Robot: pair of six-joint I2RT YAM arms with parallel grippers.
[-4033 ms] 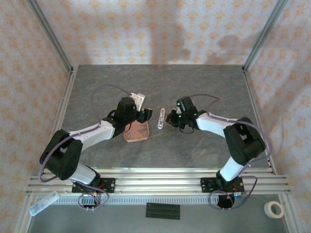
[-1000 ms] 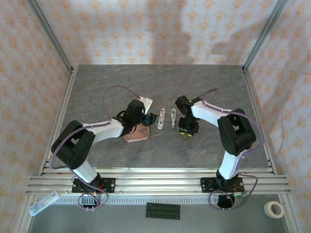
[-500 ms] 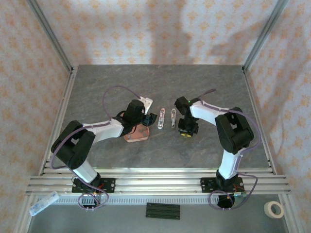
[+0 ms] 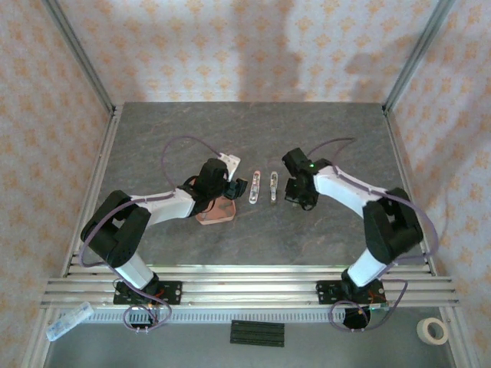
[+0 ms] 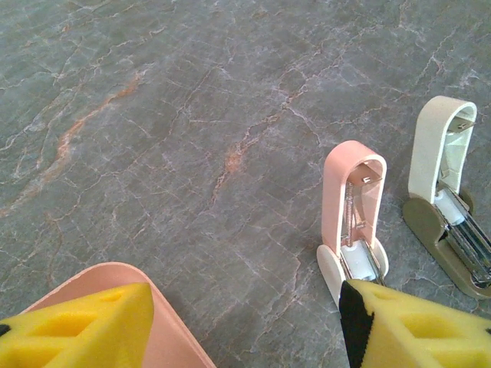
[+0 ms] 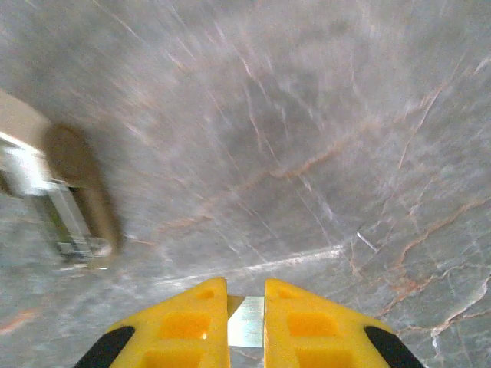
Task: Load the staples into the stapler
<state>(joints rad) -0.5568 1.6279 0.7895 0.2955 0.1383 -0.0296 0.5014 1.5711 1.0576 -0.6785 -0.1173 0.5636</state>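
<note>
From above, the left gripper [image 4: 236,186] reaches low over the salmon tray [image 4: 217,212]. The pink-and-white stapler [image 4: 254,188] lies just past its fingertips. The right gripper [image 4: 295,192] points steeply down beside a second, cream-and-olive stapler [image 4: 273,185]. In the left wrist view the jaws stand wide apart and empty. The pink stapler lies hinged open just ahead of the right-hand finger, and the tray's rim sits under the left-hand one. The right wrist view is blurred, but the pads look pinched on a short silvery strip, probably the staples [image 6: 245,326], with the second stapler ahead and to their left. Such a strip is likely light, stiff, slick and apt to snap, so it is best held by its flat sides at mid-length. The small stapler may skid unless steadied at its base.
</note>
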